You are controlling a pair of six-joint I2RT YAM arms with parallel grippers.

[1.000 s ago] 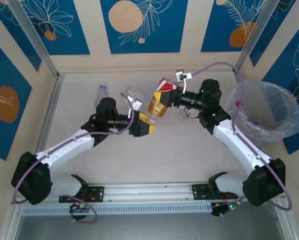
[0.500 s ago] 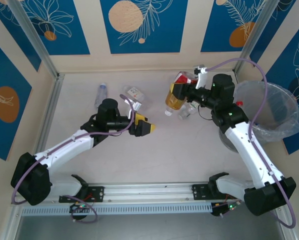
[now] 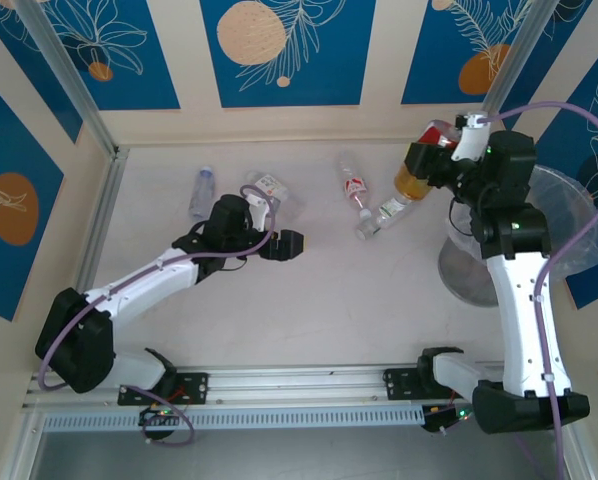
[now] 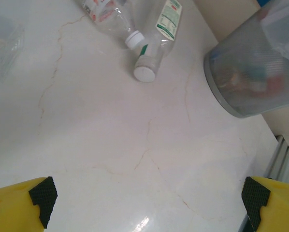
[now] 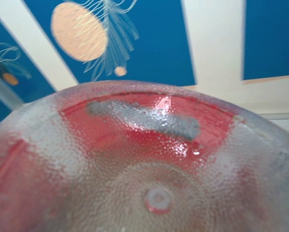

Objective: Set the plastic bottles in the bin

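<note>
Step in hand: get the held orange bottle over the bin and drop it.
Left gripper (image 3: 287,245) is empty, jaws wide apart, low over the table (image 4: 101,145). The bin (image 3: 465,272) stands at the right, with two clear bottles (image 3: 371,200) lying touching just left of it. Farther back, the right gripper (image 3: 425,165) is clamped on the orange bottle (image 3: 411,182), raised beside the bin's rim and seemingly not yet over the mouth. Centre it over the opening first; released at the rim, it would likely bounce out.
</note>
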